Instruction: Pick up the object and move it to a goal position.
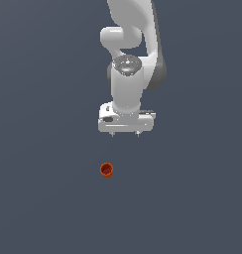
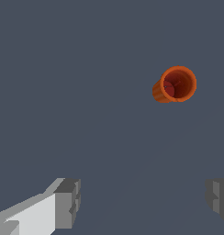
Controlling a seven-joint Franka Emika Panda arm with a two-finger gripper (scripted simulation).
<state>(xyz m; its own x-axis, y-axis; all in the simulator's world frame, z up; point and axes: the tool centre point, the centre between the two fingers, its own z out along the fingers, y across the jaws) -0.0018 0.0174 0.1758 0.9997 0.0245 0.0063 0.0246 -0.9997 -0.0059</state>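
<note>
The object is a tiny orange-red cup (image 1: 106, 170) with a hollow darker centre, lying on the flat grey-blue surface. In the exterior view it sits below my white gripper (image 1: 125, 134) and slightly toward the exterior view's left, with a clear gap between them. In the wrist view the cup (image 2: 175, 84) appears standing upright with its opening facing the camera, well apart from my fingers. My gripper (image 2: 143, 199) is open and empty, its two grey fingertips (image 2: 68, 202) spread wide.
A plain grey-blue surface (image 1: 43, 198) fills both views. The white arm (image 1: 130, 44) rises behind the gripper.
</note>
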